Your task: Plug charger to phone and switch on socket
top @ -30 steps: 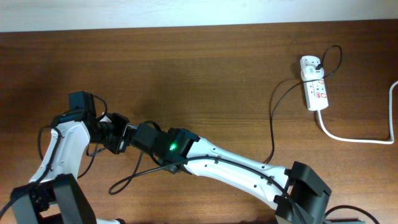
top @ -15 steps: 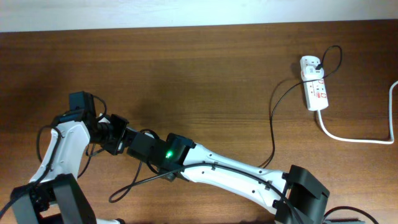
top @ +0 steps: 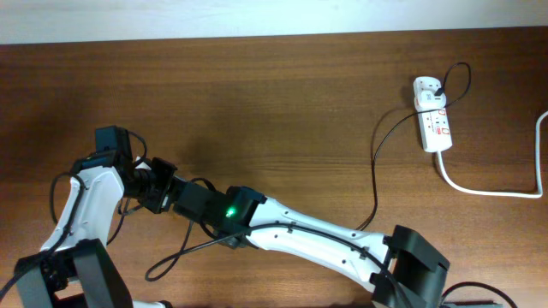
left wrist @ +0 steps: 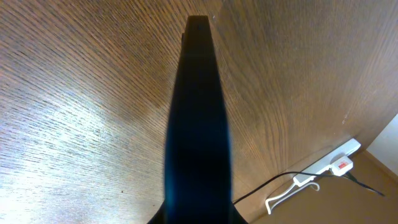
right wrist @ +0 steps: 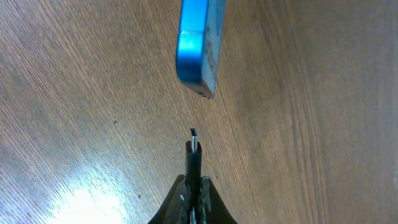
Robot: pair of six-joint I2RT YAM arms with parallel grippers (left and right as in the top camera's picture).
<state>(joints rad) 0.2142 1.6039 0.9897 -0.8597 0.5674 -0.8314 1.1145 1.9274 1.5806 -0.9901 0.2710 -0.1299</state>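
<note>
At table [top: 300,103] | one phone [right wrist: 196,43] | one charger [right wrist: 194,158] | one socket [top: 432,115]

Dark brown wood-grain table [top: 282,103], pale wall [top: 257,15] strip along far edge

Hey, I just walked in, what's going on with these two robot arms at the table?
The left gripper holds the phone up off the table. The right gripper pinches the charger close to its connector tip. The tip points at the phone's near end, but there is a gap, so it is not plugged in yet. The charger's other end runs to the socket at the far right, with neither arm near it.
</note>
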